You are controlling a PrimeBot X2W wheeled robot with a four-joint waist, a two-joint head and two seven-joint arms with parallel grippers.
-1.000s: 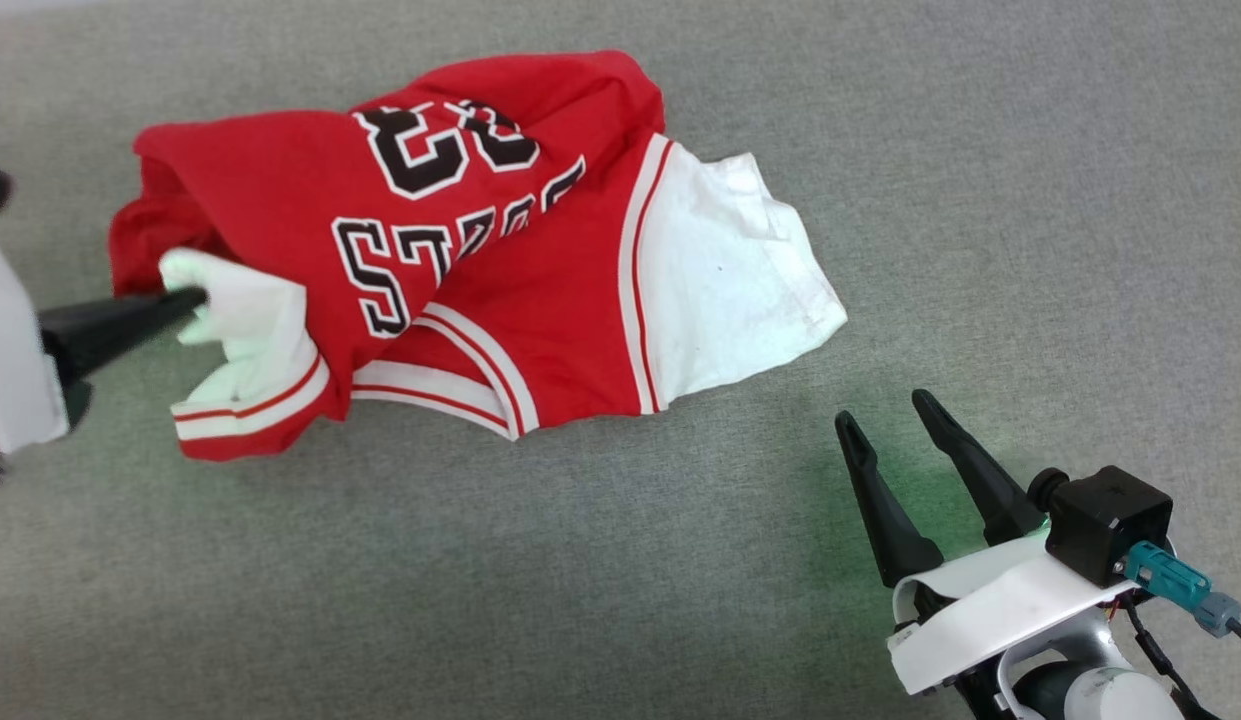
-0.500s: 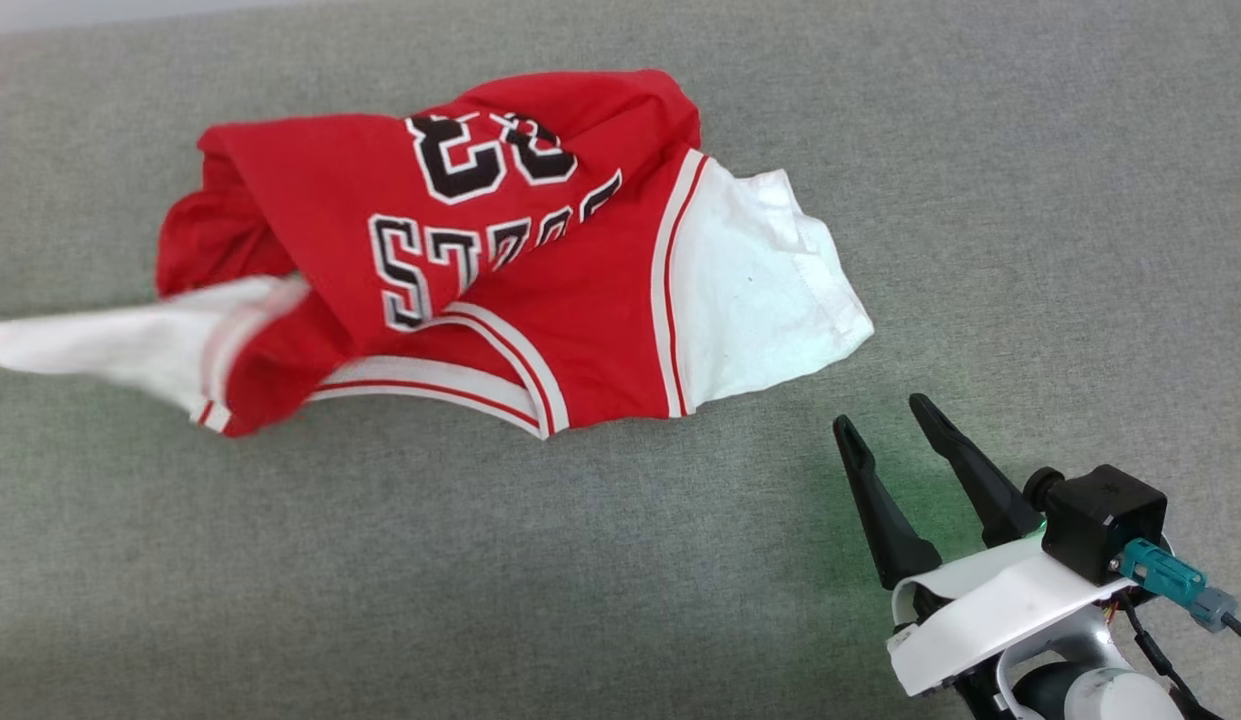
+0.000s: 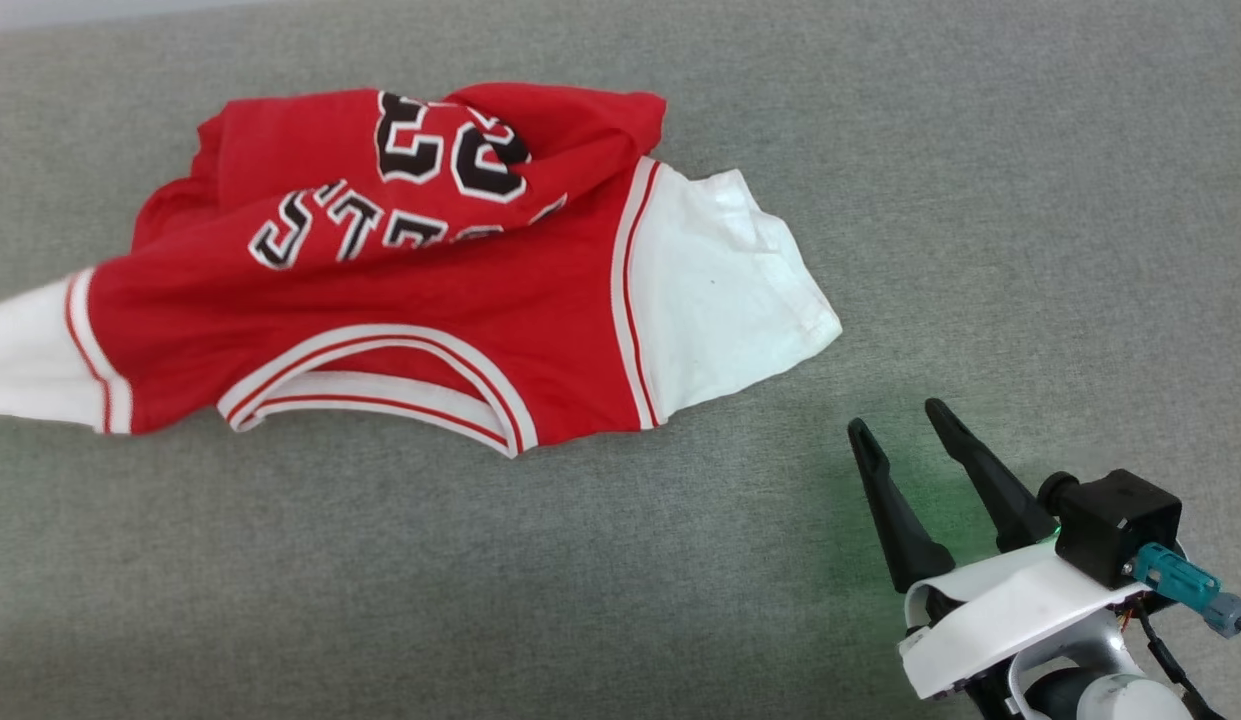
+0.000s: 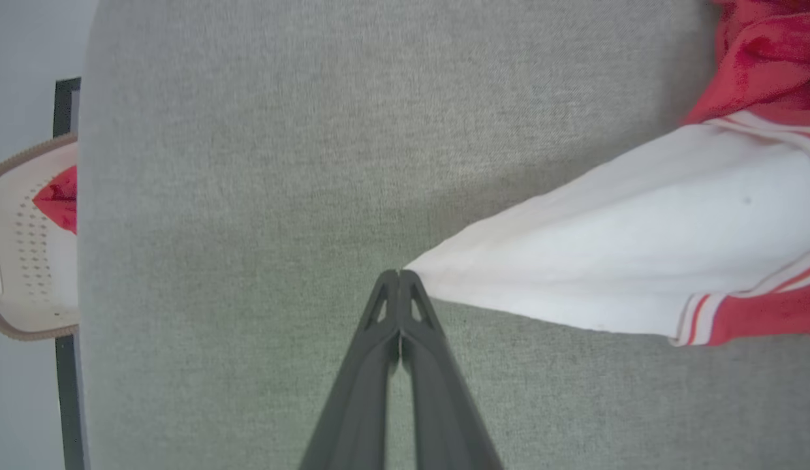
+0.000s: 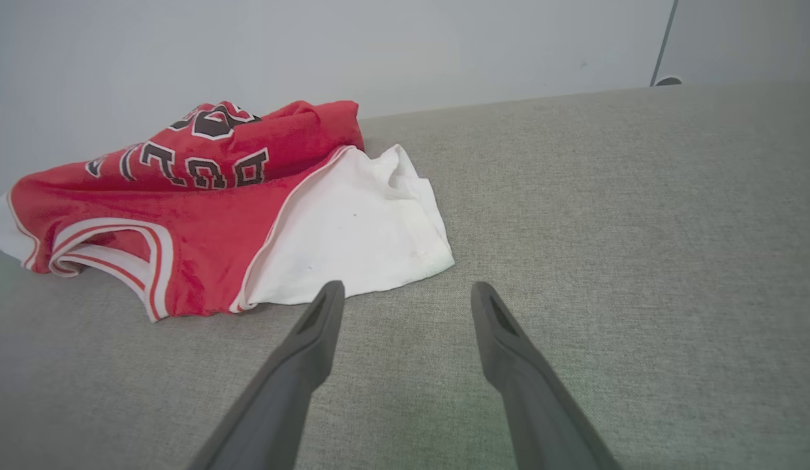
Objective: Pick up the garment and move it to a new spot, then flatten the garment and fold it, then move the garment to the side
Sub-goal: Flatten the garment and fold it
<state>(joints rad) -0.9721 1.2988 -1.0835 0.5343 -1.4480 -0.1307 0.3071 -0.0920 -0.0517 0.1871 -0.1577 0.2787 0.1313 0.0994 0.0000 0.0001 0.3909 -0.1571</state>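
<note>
Garment (image 3: 430,310) lies sleeve-to-sleeve, left-right, on grey surface (image 3: 620,580)
Head view crops its left sleeve (image 3: 25,360); left wrist view shows the left gripper (image 4: 399,273) clamped on that sleeve's corner; right gripper (image 3: 897,415), fingers apart, near the other sleeve.

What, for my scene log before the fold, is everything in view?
garment: one, red with white sleeves and black lettering; crumpled on the surface, one sleeve stretched taut.
surface: one, grey fabric; under the garment.
basket: one, pale, perforated; past the surface's edge, something red inside.
wall: one, pale grey; behind the surface.
left gripper: one, dark; shut on the taut sleeve's tip.
right gripper: one, dark; open, near the other sleeve, not touching.
</note>
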